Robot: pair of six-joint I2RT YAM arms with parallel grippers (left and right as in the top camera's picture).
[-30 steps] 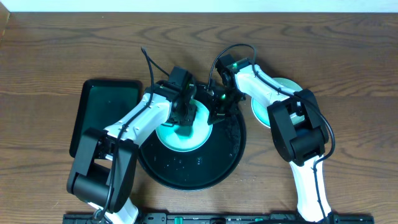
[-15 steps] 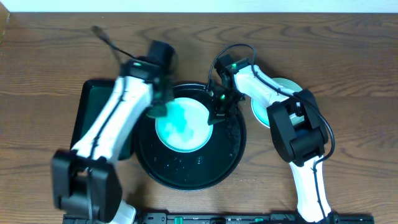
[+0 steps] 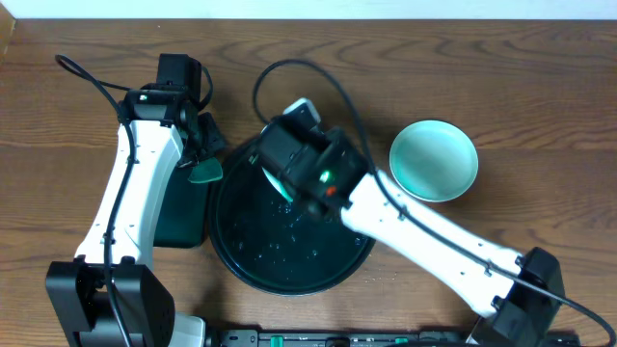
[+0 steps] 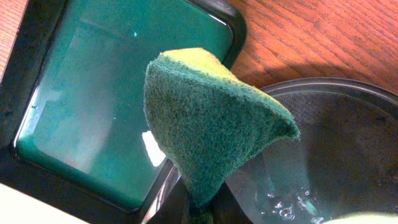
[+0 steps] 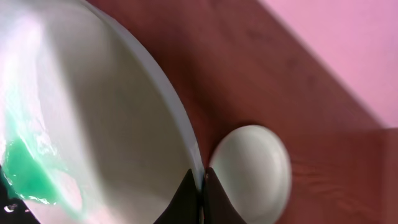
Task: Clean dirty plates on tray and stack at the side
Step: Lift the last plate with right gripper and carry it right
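Observation:
My right gripper (image 5: 202,185) is shut on the rim of a white plate (image 5: 93,112) with a teal-green smear at its lower left, and holds it tilted above the black tray (image 3: 289,262). In the overhead view only a sliver of this plate (image 3: 272,179) shows beside the right wrist (image 3: 304,164). A pale mint-green plate (image 3: 434,160) sits on the table to the right; it also shows in the right wrist view (image 5: 250,172). My left gripper (image 4: 200,210) is shut on a green sponge (image 4: 211,118) (image 3: 204,173) over the black tray's left rim (image 4: 336,93). A third plate is not visible.
A rectangular dark-green tray (image 4: 106,106) lies left of the black tray, partly under my left arm in the overhead view (image 3: 178,220). Water drops lie on the black tray's floor. My right arm crosses the tray diagonally from the front right.
My left arm has swung left off the plate with the sponge to the gap between the trays. My right arm has come over the tray and lifted the smeared plate, tilted, by its rim.

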